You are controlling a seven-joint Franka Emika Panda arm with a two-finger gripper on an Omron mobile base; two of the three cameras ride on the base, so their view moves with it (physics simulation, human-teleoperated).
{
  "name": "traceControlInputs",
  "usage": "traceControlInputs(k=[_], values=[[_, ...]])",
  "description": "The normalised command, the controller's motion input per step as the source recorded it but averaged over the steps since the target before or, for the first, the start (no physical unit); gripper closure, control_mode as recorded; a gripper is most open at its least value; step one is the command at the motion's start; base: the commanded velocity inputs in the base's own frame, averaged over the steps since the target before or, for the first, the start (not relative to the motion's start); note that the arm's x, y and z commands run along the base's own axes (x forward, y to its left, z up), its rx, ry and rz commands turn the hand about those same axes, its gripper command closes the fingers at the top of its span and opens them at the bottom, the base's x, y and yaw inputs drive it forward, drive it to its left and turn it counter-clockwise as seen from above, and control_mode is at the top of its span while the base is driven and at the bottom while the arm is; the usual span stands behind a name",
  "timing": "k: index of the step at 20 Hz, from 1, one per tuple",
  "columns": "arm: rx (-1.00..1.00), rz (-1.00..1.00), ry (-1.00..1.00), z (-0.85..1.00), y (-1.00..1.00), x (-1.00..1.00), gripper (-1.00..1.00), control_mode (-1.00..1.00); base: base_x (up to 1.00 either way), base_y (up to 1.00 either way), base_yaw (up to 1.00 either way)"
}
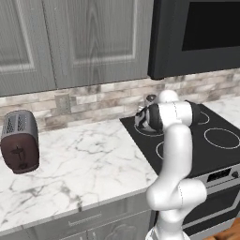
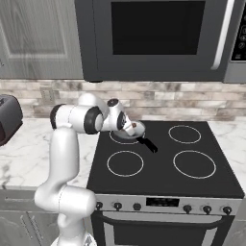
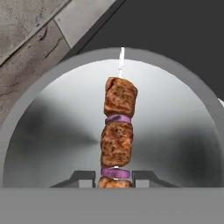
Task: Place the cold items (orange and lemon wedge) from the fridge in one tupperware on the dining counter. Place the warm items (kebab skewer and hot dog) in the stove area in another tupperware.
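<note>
The kebab skewer (image 3: 117,127), brown meat chunks with purple onion slices on a thin stick, lies in a round steel pan (image 3: 52,131). That pan (image 2: 138,128) stands on the rear left burner of the stove's black cooktop (image 2: 163,168). My gripper (image 3: 114,178) is lowered into the pan, and its two dark fingertips (image 3: 83,177) press close against the near end of the skewer from either side. In the right base view the hand (image 2: 126,124) points down into the pan. The arm hides most of the pan in the left base view.
A marble counter (image 1: 84,159) stretches left of the stove and carries a dark toaster (image 1: 18,140). The pan's black handle (image 2: 149,144) points out over the cooktop. A microwave (image 2: 158,38) hangs above the range, and grey wall cabinets (image 1: 70,42) hang over the counter.
</note>
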Motion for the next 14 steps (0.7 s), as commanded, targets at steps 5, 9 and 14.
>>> traceControlInputs(k=[5, 9, 14], values=[[0.0, -0.02, -0.25, 0.18, 0.0, -0.63, 1.0, -1.0, 0.0, 0.0, 0.0], [0.0, -0.05, -0.23, 0.53, 0.0, -0.53, 1.0, -1.0, 0.0, 0.0, 0.0], [0.0, -0.06, -0.17, 0.76, 0.0, -0.42, 1.0, -1.0, 0.0, 0.0, 0.0]])
